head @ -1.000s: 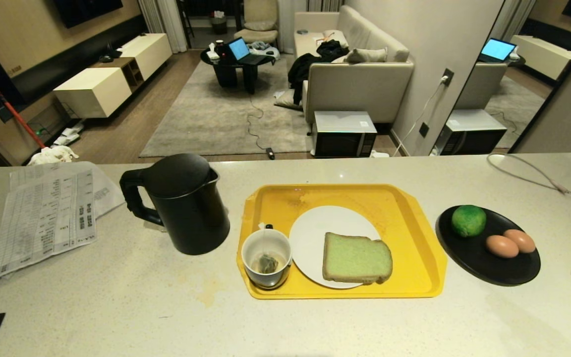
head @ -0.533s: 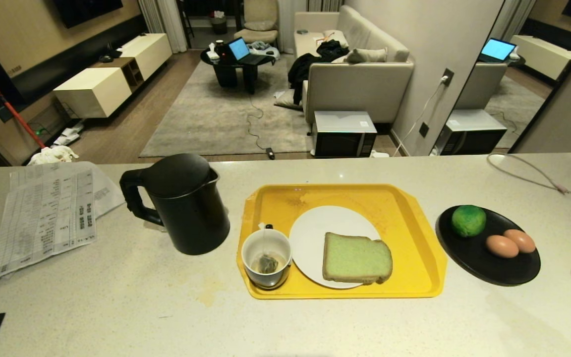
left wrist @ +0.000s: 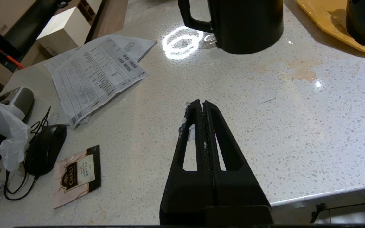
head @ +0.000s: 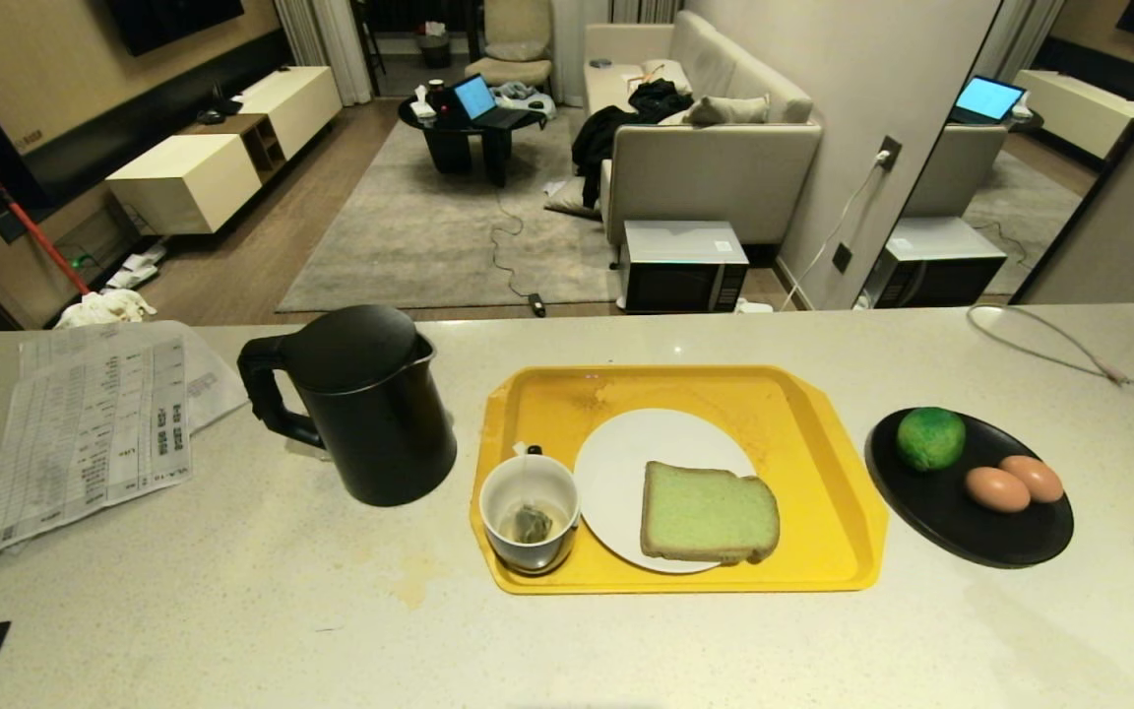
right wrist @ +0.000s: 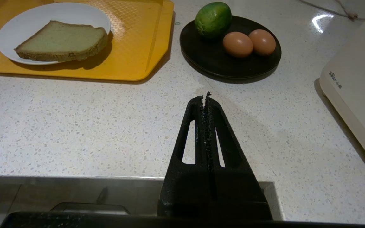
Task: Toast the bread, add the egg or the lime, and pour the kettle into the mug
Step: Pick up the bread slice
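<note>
Holding my right tool (right wrist: pixel 206 98) at the near edge of the surface (right wrist: pixel 74 126), tips pressed together, nothing between them. Left tool (left wrist: pixel 200 106): likewise closed and empty, over the left end of the surface.

Bread (right wrist: pixel 62 41): flat on the white plate (right wrist: pixel 11 34) in the yellow tray (right wrist: pixel 138 47), ahead of the right tool and off to its left; well apart from it. I judge the right arm nearer to the slice.

Cream appliance (right wrist: pixel 356 79): just right of the right tool, shown best in the right wrist view; possibly the toaster.

Black plate (right wrist: pixel 220 63): lime (right wrist: pixel 213 19), two eggs (right wrist: pixel 238 44).

Kettle (head: pixel 360 404): handle to the left. Mug (head: pixel 530 512): teabag inside, seen whole in the head view alone, which shows neither arm.
</note>
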Controlling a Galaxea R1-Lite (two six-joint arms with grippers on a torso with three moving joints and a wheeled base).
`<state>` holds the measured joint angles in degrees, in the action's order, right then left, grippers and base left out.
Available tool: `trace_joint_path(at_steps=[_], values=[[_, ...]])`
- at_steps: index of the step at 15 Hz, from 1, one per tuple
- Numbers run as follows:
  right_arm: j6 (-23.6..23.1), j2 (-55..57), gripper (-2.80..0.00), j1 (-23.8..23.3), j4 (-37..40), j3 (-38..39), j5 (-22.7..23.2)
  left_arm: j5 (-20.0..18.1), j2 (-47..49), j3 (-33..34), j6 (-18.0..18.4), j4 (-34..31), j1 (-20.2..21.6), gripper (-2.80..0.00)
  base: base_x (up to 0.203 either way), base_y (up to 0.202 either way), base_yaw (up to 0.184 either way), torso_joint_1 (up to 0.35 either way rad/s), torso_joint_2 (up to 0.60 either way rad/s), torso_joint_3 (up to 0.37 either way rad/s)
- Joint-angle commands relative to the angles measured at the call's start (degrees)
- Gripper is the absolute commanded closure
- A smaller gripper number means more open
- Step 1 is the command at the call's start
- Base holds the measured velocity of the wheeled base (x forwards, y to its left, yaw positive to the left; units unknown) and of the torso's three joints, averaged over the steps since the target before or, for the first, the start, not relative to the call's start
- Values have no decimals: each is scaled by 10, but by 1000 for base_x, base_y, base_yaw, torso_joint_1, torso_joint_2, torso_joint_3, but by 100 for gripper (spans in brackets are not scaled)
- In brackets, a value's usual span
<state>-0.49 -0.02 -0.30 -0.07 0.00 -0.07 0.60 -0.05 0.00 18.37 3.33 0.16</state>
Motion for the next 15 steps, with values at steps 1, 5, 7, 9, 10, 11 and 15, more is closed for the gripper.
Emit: trace_joint_path(at_steps=[1,5,7,9,10,11,15], values=[[-1,0,0,0,0,2,1,0,0,0,1,0,0,0,0,0,0,0,0,0],[-3,0,0,0,-1,2,2,0,0,0,1,0,0,0,0,0,0,0,0,0],[-5,0,0,0,-1,2,4,0,0,0,1,0,0,0,0,0,0,0,0,0],[-5,0,0,0,-1,2,4,0,0,0,1,1,0,0,0,0,0,0,0,0],[-5,0,0,0,-1,2,3,0,0,0,1,0,0,0,0,0,0,0,0,0],[-4,0,0,0,-1,2,2,0,0,0,1,0,0,0,0,0,0,0,0,0],[-3,0,0,0,-1,2,2,0,0,0,1,0,0,0,0,0,0,0,0,0]])
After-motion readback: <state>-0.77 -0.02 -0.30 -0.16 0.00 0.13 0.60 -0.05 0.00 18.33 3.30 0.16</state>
